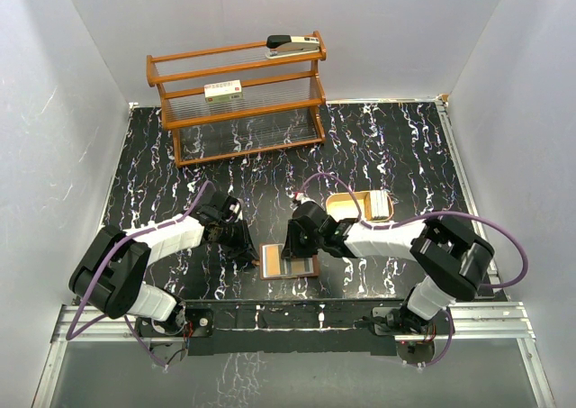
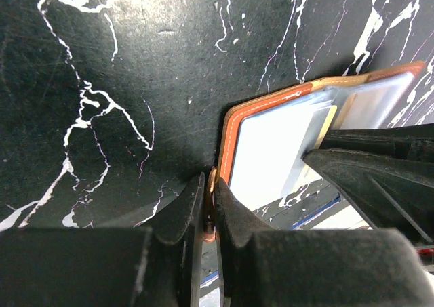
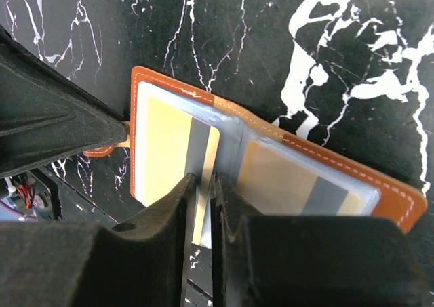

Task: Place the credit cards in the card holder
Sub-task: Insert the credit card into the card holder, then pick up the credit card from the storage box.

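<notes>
The brown card holder (image 1: 288, 262) lies spread open near the table's front edge, between my two grippers. My left gripper (image 2: 210, 185) is shut on its small snap tab (image 2: 211, 209) at the left rim (image 2: 230, 137). In the right wrist view a pale credit card (image 3: 166, 144) with a grey stripe sits in the left pocket, and a second card (image 3: 298, 181) lies under the clear right pocket. My right gripper (image 3: 203, 178) hangs just over the first card's right edge. Its jaws stand only a thin slit apart and visibly clamp nothing.
A shallow tan tray (image 1: 346, 201) with a white item in it sits behind the right arm. A wooden rack (image 1: 238, 111) stands at the back, with a stapler (image 1: 292, 45) on top and a white box (image 1: 223, 91) with a red label on its shelf.
</notes>
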Available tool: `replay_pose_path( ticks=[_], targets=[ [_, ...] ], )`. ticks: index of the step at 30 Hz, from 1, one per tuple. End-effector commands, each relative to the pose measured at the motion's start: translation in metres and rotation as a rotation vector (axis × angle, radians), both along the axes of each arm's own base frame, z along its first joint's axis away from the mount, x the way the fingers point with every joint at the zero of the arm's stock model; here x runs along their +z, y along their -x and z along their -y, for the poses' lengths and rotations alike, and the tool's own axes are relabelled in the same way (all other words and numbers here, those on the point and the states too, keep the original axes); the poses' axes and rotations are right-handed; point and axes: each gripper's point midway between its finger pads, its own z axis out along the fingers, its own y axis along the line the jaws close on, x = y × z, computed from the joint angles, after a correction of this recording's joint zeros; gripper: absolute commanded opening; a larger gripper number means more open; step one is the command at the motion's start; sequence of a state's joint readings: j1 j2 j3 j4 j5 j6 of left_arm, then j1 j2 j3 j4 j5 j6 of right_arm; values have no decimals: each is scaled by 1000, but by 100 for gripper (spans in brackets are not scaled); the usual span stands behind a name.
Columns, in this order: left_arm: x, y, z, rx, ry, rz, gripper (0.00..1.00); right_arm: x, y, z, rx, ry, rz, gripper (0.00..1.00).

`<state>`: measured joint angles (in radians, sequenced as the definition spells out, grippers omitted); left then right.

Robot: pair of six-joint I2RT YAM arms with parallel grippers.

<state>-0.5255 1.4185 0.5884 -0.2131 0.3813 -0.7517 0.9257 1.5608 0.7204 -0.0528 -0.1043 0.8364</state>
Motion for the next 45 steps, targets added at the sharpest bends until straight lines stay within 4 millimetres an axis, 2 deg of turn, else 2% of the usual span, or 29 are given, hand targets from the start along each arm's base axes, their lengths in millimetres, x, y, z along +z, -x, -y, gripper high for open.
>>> replay_pose_path(
  ticks=[1,5,8,18,23,29,32,37,42,45],
  targets=[
    [-3,0,-6,7,-32,8,0,24,-6,-29,40,-74,43,12],
    [-2,1,-6,11,-29,9,0,22,-7,-28,31,-47,45,18],
    [-3,2,-9,15,-44,5,0,24,-11,-14,-3,25,62,25],
    [0,-2,-19,31,-104,28,0,59,-32,16,-30,199,190,36],
    [9,-5,-20,33,-98,63,0,79,-64,55,-103,350,273,40],
    [12,-6,-21,33,-101,81,0,110,-111,124,-244,566,345,46],
    [16,-8,-19,32,-92,92,7,120,-130,156,-311,648,363,49],
    [29,-12,-17,30,-74,126,25,111,-144,204,-385,810,327,54],
    [47,-17,-16,15,-54,183,42,100,-148,225,-409,887,297,63],
    [55,-18,-17,4,-49,218,49,94,-150,232,-414,931,289,64]
  ],
)
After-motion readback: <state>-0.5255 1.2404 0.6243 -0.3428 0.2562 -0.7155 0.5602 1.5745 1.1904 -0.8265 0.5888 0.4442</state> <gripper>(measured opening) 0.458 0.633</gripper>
